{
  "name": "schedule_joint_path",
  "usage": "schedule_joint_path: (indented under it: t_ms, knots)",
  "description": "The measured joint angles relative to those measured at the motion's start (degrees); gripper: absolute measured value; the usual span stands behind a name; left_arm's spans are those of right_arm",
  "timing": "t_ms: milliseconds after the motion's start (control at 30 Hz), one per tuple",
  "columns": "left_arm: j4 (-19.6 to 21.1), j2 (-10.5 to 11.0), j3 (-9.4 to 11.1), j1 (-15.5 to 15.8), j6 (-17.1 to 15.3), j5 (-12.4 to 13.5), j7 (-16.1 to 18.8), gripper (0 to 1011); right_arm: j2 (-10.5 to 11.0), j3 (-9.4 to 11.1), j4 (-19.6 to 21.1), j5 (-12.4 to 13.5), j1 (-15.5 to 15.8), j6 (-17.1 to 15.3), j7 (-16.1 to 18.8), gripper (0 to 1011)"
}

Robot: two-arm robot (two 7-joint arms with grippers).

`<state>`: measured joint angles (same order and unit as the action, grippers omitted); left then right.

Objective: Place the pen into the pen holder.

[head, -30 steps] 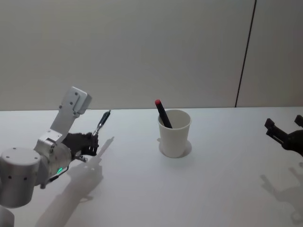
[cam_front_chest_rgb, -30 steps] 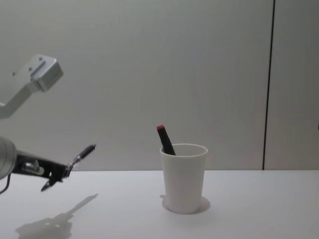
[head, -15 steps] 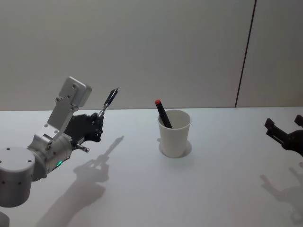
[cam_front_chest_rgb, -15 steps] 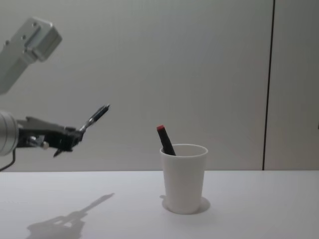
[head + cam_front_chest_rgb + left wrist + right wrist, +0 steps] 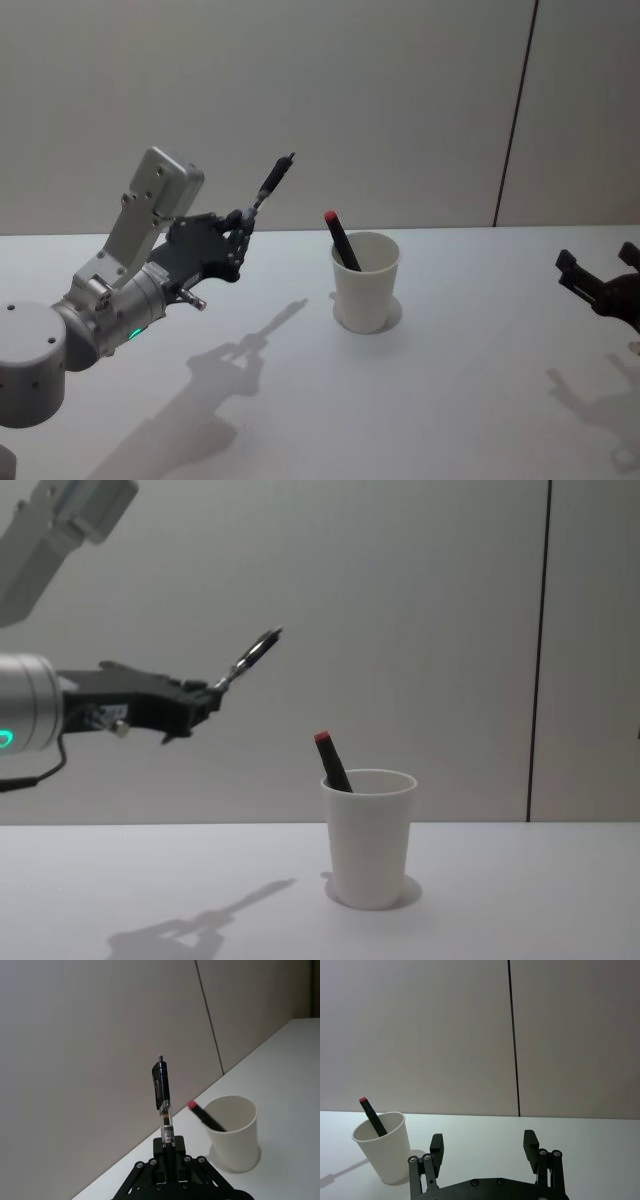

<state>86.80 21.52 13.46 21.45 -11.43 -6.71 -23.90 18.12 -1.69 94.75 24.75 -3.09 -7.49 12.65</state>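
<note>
Out on the table, the pen holder looks light, tippable; right gripper idles agape at the right; left gripper, aloft left of it, pinches the stiff, probably slick pen by its lower end.

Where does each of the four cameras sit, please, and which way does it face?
Head view: high, looking down at the white table; left gripper holding a slim black pen, right gripper at right.
Chest view: lower, level across the table at the white paper cup; left gripper at left.
Left wrist view: behind the left gripper, along the pen toward the cup.
Right wrist view: behind the open right gripper, facing the cup.
All share the cup.
</note>
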Motion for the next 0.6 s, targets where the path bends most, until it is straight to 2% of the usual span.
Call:
schedule_joint_path:
  t_ms: [300, 600]
  knots:
    - [-0.1, -0.7, 0.6, 0.9, 3.3, -1.4, -4.2, 134, 0.0, 0.0, 0.0, 0.0, 0.0, 0.0, 0.0, 1002]
    - [-2.1, -2.1, 1.6, 2.9, 6.3, -2.6, -9.1, 134, 0.0, 0.0, 0.0, 0.0, 0.0, 0.0, 0.0, 1002]
